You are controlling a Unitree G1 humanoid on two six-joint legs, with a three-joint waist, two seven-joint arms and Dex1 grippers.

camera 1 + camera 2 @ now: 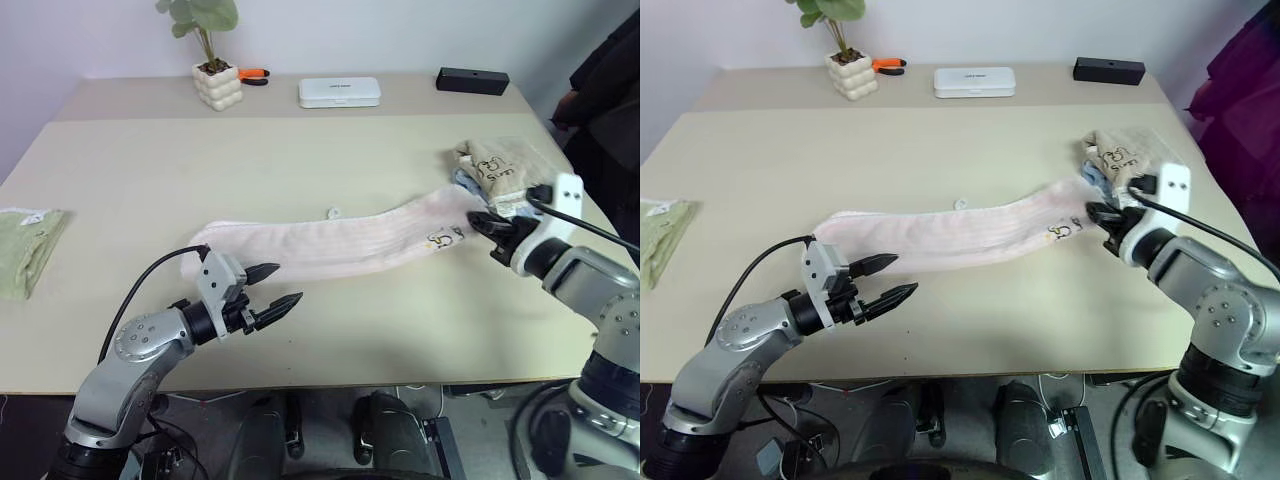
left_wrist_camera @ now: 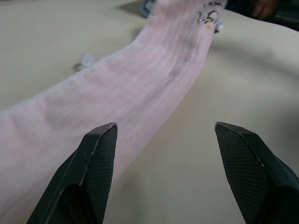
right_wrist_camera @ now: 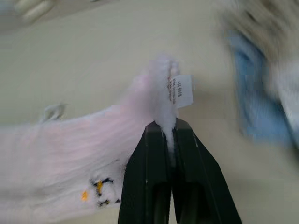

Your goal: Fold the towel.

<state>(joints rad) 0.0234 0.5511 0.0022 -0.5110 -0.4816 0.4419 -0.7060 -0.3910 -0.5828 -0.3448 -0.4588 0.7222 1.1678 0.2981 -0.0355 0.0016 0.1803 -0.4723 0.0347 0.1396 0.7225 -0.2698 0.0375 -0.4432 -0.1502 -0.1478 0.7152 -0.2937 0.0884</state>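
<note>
The towel [image 1: 330, 243] is a pale pink fluffy strip stretched across the table [image 1: 300, 150], with a small dark print near its right end. My right gripper [image 1: 484, 223] is shut on that right end and holds it lifted off the table; in the right wrist view the pink cloth [image 3: 164, 105] with a white label is pinched between the fingers. My left gripper [image 1: 276, 290] stands open just in front of the towel's left end, touching nothing. The left wrist view shows its two fingertips [image 2: 100, 144] wide apart, with the towel [image 2: 121, 98] running away beyond them.
Folded beige and blue towels [image 1: 505, 165] lie just behind my right gripper. A green folded towel [image 1: 25, 250] sits at the table's left edge. At the back stand a potted plant [image 1: 215, 75], a white box [image 1: 339, 92] and a black box [image 1: 472, 80]. A person [image 1: 610, 110] stands at the right.
</note>
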